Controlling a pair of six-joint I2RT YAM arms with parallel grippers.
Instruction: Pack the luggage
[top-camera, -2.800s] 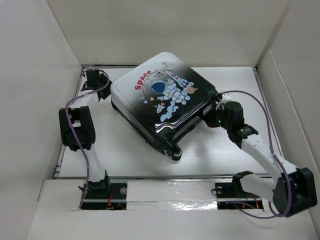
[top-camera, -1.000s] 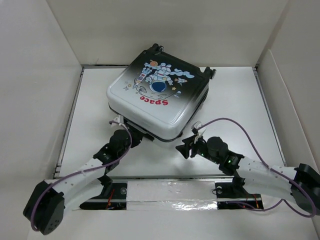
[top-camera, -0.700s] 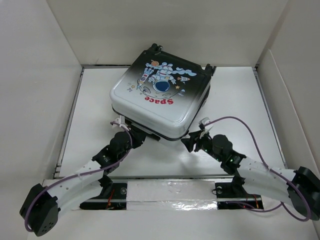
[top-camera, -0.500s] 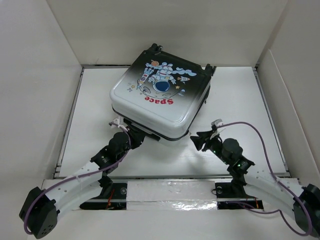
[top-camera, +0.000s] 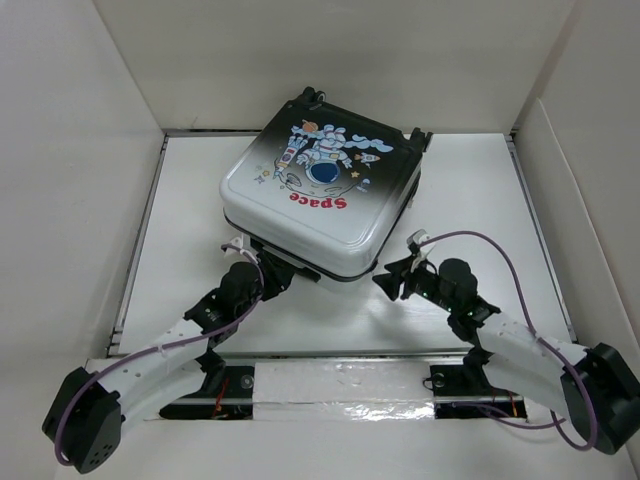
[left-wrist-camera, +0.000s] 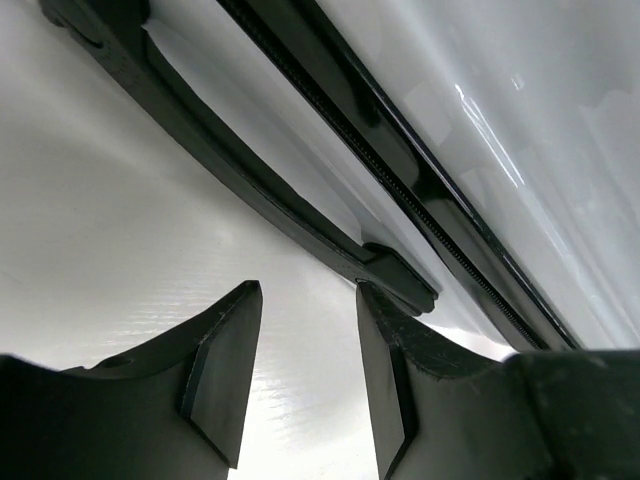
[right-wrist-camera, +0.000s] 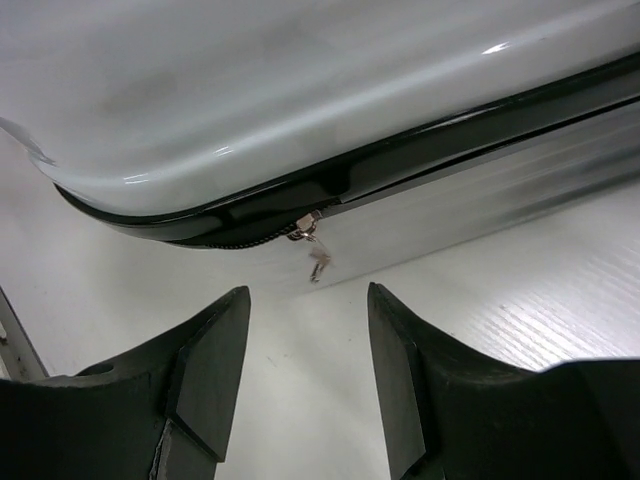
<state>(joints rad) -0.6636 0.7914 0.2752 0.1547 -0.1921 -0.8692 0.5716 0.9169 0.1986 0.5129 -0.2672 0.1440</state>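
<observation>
On the white desk, toward the back wall: the luggage, closed up, spaceman picture facing up, wheels at the far side. Right by its near left edge: the left hand, spread apart, empty, close to a black bar. Right by its near right corner: the right hand, spread apart too, empty, facing a little silver zip tab.

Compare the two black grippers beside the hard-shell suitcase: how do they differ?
The left gripper faces a long black bar on the glossy black-and-white luggage; the right gripper faces a small metal zipper pull at its corner. The left gripper is at the near-left edge, the right gripper at the near corner. Both are open, holding nothing.
</observation>
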